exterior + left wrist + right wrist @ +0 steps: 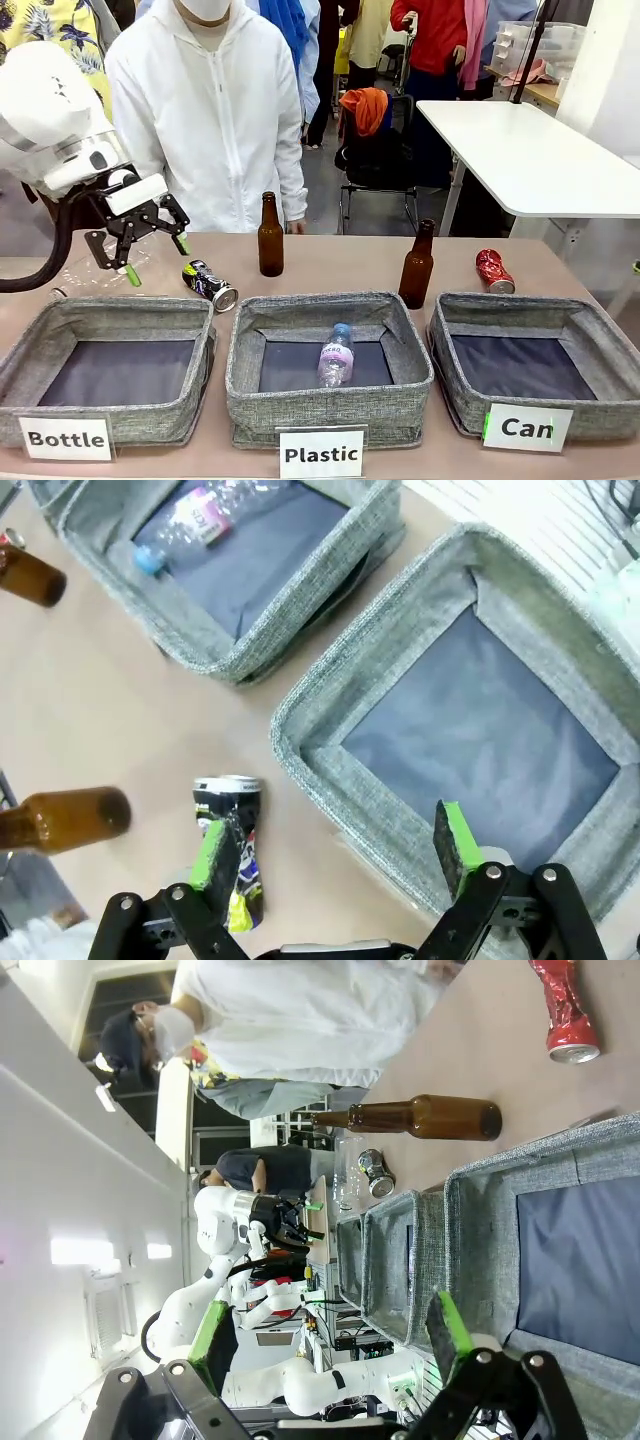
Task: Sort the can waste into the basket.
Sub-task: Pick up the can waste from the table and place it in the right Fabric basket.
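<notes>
Cans lie flat: dark can (210, 285), red can (493, 270), silver ends nearward.

One crushed can (210, 284) lies behind the Bottle bin (120, 306), the second can (494, 271) behind the Can basket (540, 302).

"Bottle" label (66, 438), white, on left bin (110, 307), lower left. "Plastic" label (321, 455), on middle bin (330, 400), bottom centre. "Can" label (527, 428), on basket (520, 303), lower right.

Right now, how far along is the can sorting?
Done: nothing, the Can basket holds no cans. In hand: nothing gripped; left gripper hovers near the dark can, jaws open. Left: dark can and red can, both lying on the table.
</notes>
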{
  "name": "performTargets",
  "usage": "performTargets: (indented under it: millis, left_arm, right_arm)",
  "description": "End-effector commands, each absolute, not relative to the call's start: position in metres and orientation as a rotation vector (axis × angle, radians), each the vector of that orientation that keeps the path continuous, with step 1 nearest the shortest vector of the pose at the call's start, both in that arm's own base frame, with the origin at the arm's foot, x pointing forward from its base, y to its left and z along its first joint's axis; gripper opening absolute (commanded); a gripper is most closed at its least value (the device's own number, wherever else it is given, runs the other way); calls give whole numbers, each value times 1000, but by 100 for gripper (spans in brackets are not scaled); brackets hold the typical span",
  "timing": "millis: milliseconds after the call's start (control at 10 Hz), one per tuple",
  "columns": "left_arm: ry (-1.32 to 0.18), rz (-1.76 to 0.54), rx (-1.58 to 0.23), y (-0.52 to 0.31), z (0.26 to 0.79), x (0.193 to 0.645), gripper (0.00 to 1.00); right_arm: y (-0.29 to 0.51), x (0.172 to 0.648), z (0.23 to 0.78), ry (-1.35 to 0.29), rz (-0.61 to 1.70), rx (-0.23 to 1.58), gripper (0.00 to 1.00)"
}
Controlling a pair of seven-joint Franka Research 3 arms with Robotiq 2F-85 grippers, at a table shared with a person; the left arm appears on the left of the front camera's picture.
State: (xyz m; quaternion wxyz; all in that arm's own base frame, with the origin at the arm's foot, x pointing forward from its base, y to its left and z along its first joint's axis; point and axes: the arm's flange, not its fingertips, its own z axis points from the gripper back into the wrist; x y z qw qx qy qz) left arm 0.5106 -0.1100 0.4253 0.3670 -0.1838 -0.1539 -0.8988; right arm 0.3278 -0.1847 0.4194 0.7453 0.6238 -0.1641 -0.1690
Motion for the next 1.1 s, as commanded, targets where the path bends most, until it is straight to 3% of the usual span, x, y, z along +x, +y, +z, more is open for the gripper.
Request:
performTargets:
  millis: [0, 300, 600, 1000]
  left_arm:
    - [-400, -2283, -443, -103, 429, 513, 100]
    - [-393, -2333, -465, -113, 419, 526, 100]
    - [-418, -2400, -127, -137, 395, 561, 100]
    - [-286, -2393, -77, -171, 352, 592, 100]
  right_arm:
    - [-185, 329, 421, -374, -358, 1372, 100]
    - [-185, 329, 421, -374, -358, 1372, 100]
    - [-185, 329, 421, -374, -358, 1372, 100]
    - [-185, 329, 421, -374, -358, 1372, 100]
